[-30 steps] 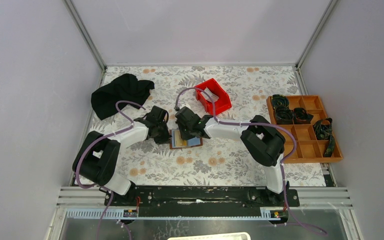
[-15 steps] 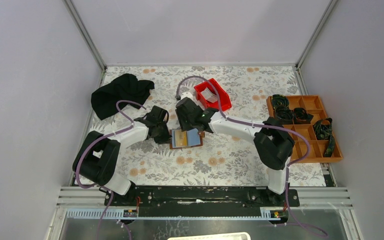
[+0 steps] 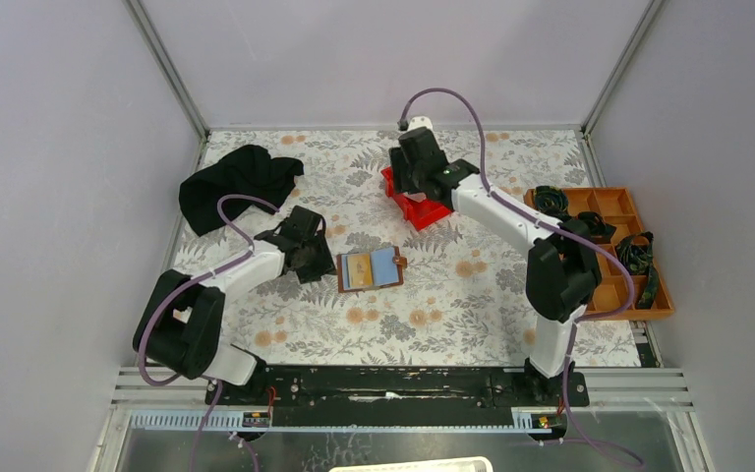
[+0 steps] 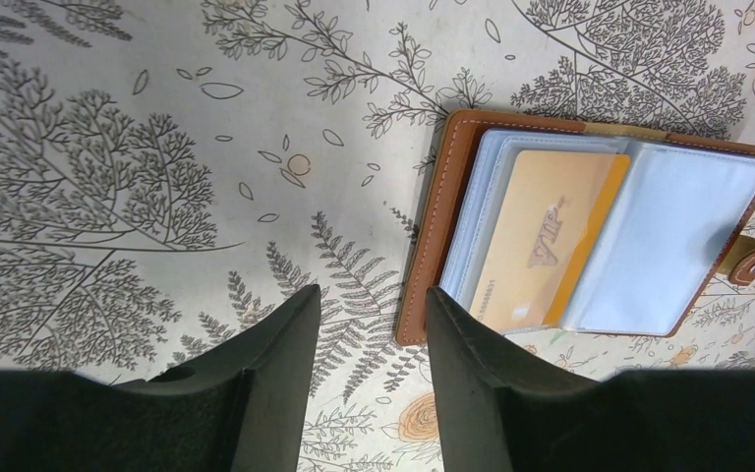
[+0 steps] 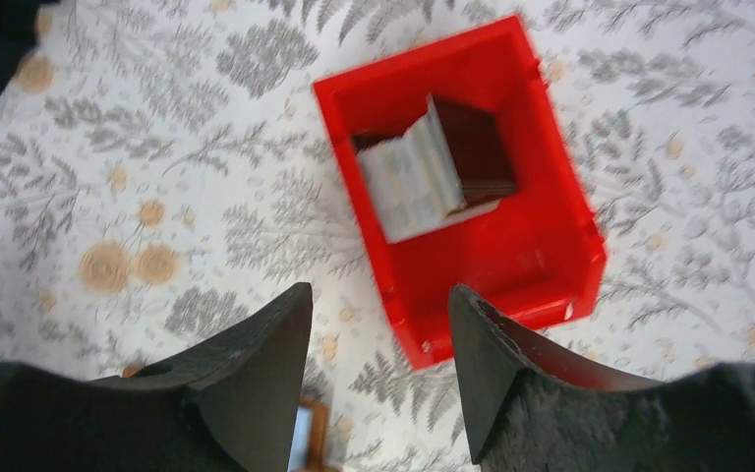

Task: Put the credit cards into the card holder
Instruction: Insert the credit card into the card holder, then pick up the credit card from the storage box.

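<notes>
where the floral worktop (image 3: 285,324) meets its right edge, an orange-brown compartment tray (image 3: 609,265) lies with dark items in several of its sections. a black cloth (image 3: 236,182) is bunched near the far left corner. a red bin (image 5: 541,256) stands toward the far edge, about midway across. the right tool (image 5: 378,295) hangs above the bin's near side, its jaws spread wide with nothing between them. the left tool (image 4: 371,295) sits low just beside the left edge of the card holder (image 3: 369,268), jaws partly apart and gripping nothing. the card holder lies open and flat near the middle of the worktop, clear sleeves facing up, tab clasp at its right side. the credit cards (image 5: 433,167) lean as a small stack inside the red bin. one gold card (image 4: 546,231) shows inside the holder's left sleeve.
</notes>
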You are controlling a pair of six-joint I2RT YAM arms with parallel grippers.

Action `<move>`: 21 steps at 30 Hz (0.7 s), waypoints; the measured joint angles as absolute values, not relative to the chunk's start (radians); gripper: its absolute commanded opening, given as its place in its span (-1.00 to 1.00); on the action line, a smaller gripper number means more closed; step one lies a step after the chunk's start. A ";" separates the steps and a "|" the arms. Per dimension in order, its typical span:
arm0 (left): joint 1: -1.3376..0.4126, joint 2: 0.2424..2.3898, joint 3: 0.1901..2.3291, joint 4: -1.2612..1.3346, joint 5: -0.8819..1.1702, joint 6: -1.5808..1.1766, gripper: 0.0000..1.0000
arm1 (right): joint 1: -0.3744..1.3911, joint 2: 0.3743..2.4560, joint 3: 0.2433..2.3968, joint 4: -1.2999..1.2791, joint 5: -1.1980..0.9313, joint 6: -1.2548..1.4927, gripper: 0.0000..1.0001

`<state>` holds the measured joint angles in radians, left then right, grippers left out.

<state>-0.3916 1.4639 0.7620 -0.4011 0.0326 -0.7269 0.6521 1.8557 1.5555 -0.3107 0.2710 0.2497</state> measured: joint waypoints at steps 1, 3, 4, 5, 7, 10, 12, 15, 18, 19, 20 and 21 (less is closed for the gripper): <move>-0.391 1.457 0.762 -0.406 0.029 -0.727 0.03 | 0.633 1.866 1.578 -0.310 0.270 0.237 0.22; -0.390 1.444 0.762 -0.418 0.021 -0.727 0.03 | 0.603 1.898 1.628 -0.310 0.263 0.215 0.22; -0.390 1.438 0.762 -0.424 0.018 -0.727 0.03 | 0.590 1.918 1.652 -0.306 0.252 0.206 0.22; -0.390 1.434 0.762 -0.428 0.017 -0.727 0.03 | 0.574 1.942 1.679 -0.302 0.238 0.196 0.22; -0.387 1.424 0.762 -0.436 0.015 -0.728 0.03 | 0.545 1.990 1.725 -0.300 0.208 0.182 0.22; -0.382 1.406 0.762 -0.452 0.011 -0.729 0.03 | 0.507 2.067 1.788 -0.300 0.160 0.171 0.22; -0.379 1.396 0.764 -0.463 0.007 -0.730 0.03 | 0.483 2.124 1.832 -0.302 0.128 0.163 0.22; -0.378 1.386 0.772 -0.479 0.001 -0.735 0.03 | 0.455 2.199 1.883 -0.305 0.085 0.154 0.22; -0.377 1.378 0.777 -0.484 -0.002 -0.742 0.04 | 0.438 2.246 1.911 -0.311 0.049 0.153 0.22; -0.376 1.377 0.779 -0.486 -0.004 -0.745 0.03 | 0.433 2.260 1.919 -0.310 0.033 0.153 0.22; -0.375 1.377 0.782 -0.488 -0.004 -0.748 0.04 | 0.429 2.271 1.924 -0.311 0.017 0.153 0.22; -0.374 1.377 0.785 -0.488 -0.004 -0.749 0.04 | 0.424 2.278 1.927 -0.313 0.001 0.154 0.22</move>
